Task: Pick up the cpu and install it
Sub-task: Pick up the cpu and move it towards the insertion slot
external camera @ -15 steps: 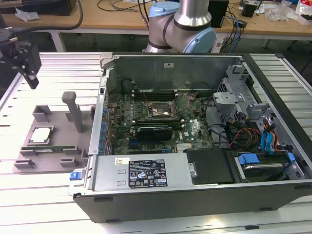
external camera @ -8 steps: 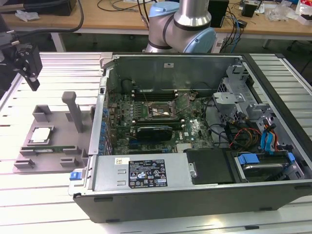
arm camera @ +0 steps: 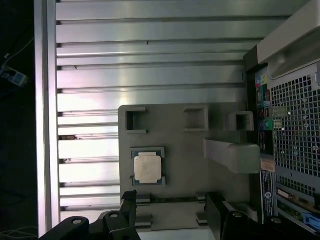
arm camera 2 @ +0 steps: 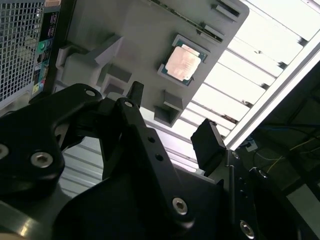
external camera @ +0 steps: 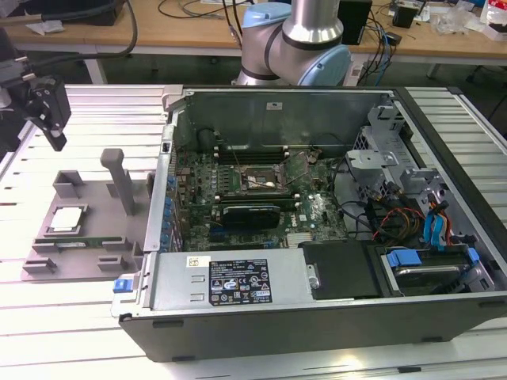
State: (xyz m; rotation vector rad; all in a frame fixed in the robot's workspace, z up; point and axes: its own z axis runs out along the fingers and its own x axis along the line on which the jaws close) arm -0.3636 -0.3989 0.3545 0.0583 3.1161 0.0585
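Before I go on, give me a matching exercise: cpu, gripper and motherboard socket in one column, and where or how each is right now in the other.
Things:
1. cpu
2. gripper
3. motherboard socket

Places or states:
A. inside the computer case
B. open, holding nothing, up over the grey tray
C. lying flat in a recess of the grey tray, outside the case

Pairs: 1-C, 2-B, 3-A
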